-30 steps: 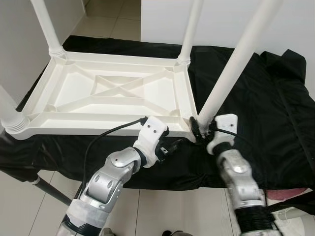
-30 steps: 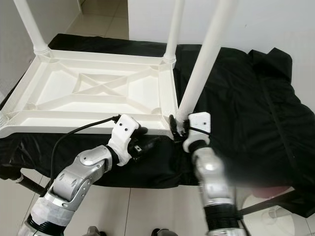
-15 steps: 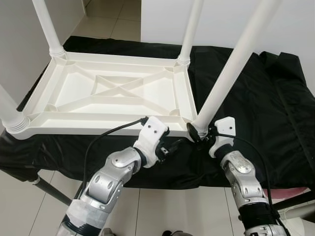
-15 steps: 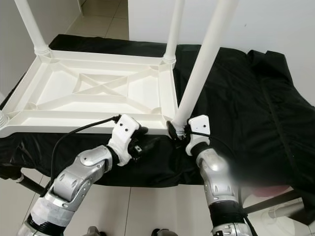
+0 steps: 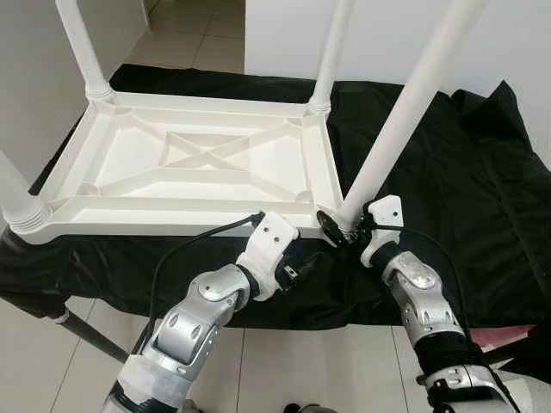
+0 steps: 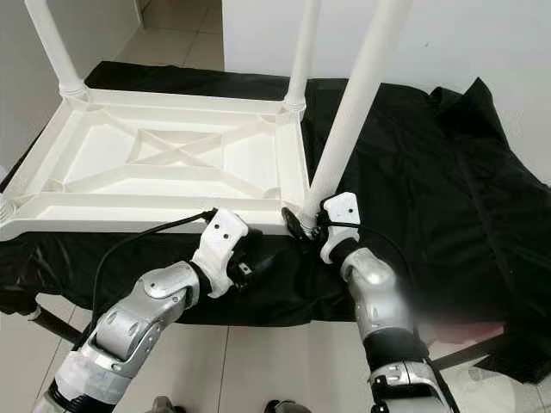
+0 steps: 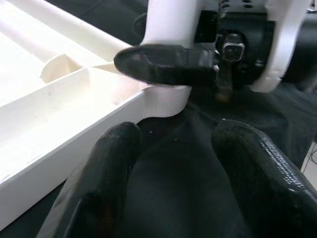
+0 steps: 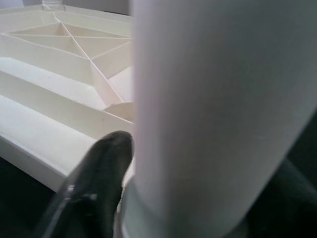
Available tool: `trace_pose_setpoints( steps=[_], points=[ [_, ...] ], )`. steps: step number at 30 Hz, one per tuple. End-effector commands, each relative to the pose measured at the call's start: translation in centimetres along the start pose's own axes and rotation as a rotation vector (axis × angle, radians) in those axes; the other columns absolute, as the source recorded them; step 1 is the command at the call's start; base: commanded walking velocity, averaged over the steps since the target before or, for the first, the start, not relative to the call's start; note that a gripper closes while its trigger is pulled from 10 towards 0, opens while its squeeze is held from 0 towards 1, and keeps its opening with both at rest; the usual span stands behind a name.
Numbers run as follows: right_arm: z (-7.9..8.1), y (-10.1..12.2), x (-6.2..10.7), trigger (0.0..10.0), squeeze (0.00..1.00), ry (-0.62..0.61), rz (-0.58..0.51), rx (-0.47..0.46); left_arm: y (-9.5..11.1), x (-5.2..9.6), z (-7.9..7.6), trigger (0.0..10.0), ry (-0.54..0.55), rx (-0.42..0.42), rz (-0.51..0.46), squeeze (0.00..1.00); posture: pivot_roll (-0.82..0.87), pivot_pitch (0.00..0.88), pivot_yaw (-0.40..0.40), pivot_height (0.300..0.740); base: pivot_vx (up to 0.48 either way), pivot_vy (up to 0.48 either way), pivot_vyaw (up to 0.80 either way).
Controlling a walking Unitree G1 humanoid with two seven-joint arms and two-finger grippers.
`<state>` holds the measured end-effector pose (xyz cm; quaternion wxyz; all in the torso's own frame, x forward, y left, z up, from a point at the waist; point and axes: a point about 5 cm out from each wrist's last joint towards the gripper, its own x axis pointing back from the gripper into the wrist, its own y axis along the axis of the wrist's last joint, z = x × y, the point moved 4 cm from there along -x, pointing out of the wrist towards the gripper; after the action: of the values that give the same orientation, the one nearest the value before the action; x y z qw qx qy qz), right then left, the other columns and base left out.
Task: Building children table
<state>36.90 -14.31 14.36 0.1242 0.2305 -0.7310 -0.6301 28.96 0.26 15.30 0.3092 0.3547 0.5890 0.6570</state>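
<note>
A white plastic children's table (image 5: 172,216) lies upside down on a black cloth (image 5: 448,172). Three legs stand in its corners: far left (image 5: 82,43), far right (image 5: 331,52) and near left (image 5: 13,194). A fourth white leg (image 5: 400,112) leans to the right, its foot end at the table's near right corner. My right gripper (image 5: 338,230) is shut on that leg's lower end (image 8: 218,109). Just left of it, my left gripper (image 5: 303,262) is open over the cloth below the table's near edge, its two black fingers (image 7: 106,163) apart and holding nothing.
The cloth-covered surface ends just in front of my arms, with tiled floor (image 5: 284,370) below. A dark bar (image 5: 86,334) slants under the near left edge. White walls rise behind the surface and along the left. The cloth lies rumpled at the right.
My right gripper has turned and shifted the leg's lower end slightly left, at the table's near right corner. My left gripper has shifted slightly right.
</note>
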Motion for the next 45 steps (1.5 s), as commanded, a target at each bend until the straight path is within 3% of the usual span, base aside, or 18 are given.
trace_pose_setpoints(
  steps=[1, 2, 8, 9, 10, 17, 24, 28, 32, 33, 38, 45],
  points=[
    [0.3, -0.4, -0.1, 2.1, 0.00, 0.021, 0.007, -0.006, 0.2, 0.0, -0.3, 10.0, -0.011, -0.021, -0.009, 0.00, 0.02, 0.112, -0.036, 0.740, 0.000, 0.000, 0.00],
    [0.3, -0.4, -0.1, 0.0, 0.00, 0.020, 0.003, -0.017, 0.2, 0.0, -0.3, 10.0, -0.007, -0.021, -0.009, 0.00, 0.03, 0.115, -0.042, 0.740, 0.000, 0.000, 0.00],
    [0.6, -1.1, 0.3, 0.0, 0.00, 0.015, 0.013, -0.042, 0.2, 0.2, -0.2, 10.0, 0.007, -0.015, -0.011, 0.00, 0.03, 0.118, -0.048, 0.740, 0.000, 0.000, 0.00],
    [0.5, -1.3, 0.3, 1.0, 0.00, 0.005, 0.023, -0.043, 0.2, 0.2, -0.2, 10.0, 0.008, -0.015, -0.011, 0.00, 0.03, 0.118, -0.047, 0.740, 0.000, 0.000, 0.00],
    [0.4, -1.5, 0.3, 10.0, 0.00, -0.009, 0.032, -0.052, 0.2, 0.2, -0.2, 10.0, 0.008, -0.015, -0.011, 0.00, 0.03, 0.118, -0.047, 0.740, 0.000, 0.000, 0.00],
    [0.1, -1.4, 0.1, 10.0, 0.00, -0.057, 0.032, -0.062, 0.2, 0.2, -0.1, 10.0, 0.006, -0.016, -0.012, 0.00, 0.02, 0.113, -0.043, 0.740, 0.000, 0.000, 0.00],
    [-0.3, -1.8, 0.0, 10.0, 0.00, -0.214, 0.069, -0.067, 0.3, 0.1, 0.0, 10.0, 0.000, -0.019, -0.014, 0.00, 0.01, 0.107, -0.043, 0.740, 0.000, 0.000, 0.00],
    [0.2, -0.6, -0.1, 10.0, 0.00, -0.348, 0.022, -0.129, 0.2, 0.1, -0.1, 10.0, -0.004, -0.017, -0.013, 0.00, 0.01, 0.101, -0.050, 0.740, 0.000, 0.000, 0.00],
    [0.2, -0.5, -0.1, 10.0, 0.00, -0.393, 0.030, -0.102, 0.2, 0.1, -0.2, 10.0, -0.004, -0.017, -0.013, 0.00, 0.01, 0.100, -0.052, 0.740, 0.000, 0.000, 0.00],
    [0.3, -0.7, 0.0, 10.0, 0.00, -0.530, 0.061, -0.076, 0.2, 0.1, -0.2, 10.0, -0.001, -0.015, -0.014, 0.00, 0.02, 0.096, -0.059, 0.740, 0.000, 0.000, 0.00],
    [1.1, -0.4, 0.1, 10.0, 0.00, -0.665, 0.040, -0.103, 0.2, 0.1, -0.1, 10.0, 0.012, -0.013, -0.018, 0.00, 0.03, 0.092, -0.061, 0.740, 0.000, 0.000, 0.00],
    [2.1, 0.3, -0.3, 10.0, 0.00, -0.684, 0.011, -0.129, 0.4, 0.2, 0.1, 10.0, 0.025, -0.011, -0.027, 0.00, 0.04, 0.102, -0.061, 0.740, 0.000, 0.000, 0.00]
  ],
)
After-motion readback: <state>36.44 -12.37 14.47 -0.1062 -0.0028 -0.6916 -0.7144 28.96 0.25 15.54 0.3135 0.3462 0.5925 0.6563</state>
